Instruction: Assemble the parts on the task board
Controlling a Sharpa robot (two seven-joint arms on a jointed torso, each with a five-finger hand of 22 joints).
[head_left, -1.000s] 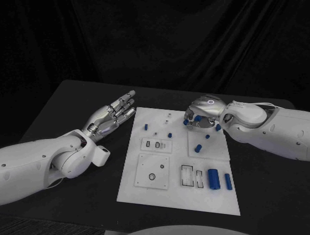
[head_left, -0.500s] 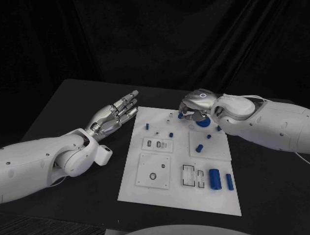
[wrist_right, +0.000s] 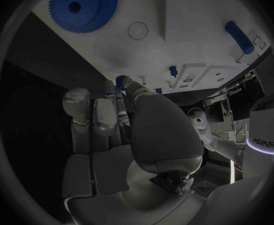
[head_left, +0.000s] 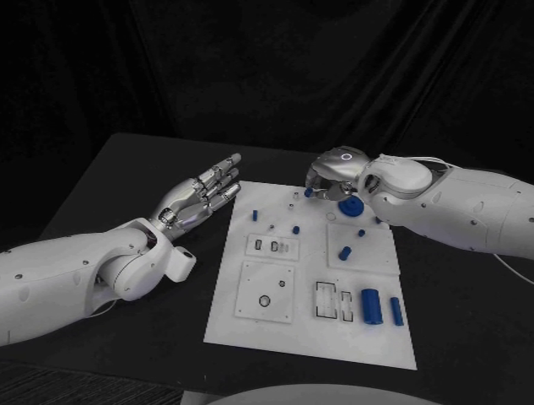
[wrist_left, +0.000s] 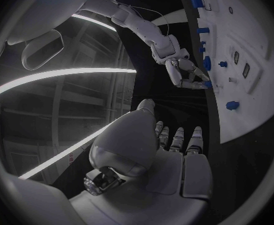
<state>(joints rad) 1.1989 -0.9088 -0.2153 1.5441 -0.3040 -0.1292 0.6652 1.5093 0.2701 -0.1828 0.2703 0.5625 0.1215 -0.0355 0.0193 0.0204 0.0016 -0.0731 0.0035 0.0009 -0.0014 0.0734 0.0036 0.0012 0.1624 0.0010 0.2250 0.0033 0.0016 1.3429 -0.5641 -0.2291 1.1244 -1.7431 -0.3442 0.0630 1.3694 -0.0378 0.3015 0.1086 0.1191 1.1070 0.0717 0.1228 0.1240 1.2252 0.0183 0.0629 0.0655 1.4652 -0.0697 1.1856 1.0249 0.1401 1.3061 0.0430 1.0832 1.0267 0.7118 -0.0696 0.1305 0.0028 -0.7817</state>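
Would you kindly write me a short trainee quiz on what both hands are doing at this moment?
1. True or false: the left hand holds a part.
2. The right hand pinches: A) the blue gear; B) a small blue part; C) nothing.
3. Fill in: the blue gear lies on the white task ____.
Key: 1 false; 2 B; 3 board.

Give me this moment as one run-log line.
left hand: open, beside task board, holding nothing | right hand: at board's far edge, pinching a small blue part | blue gear: on board
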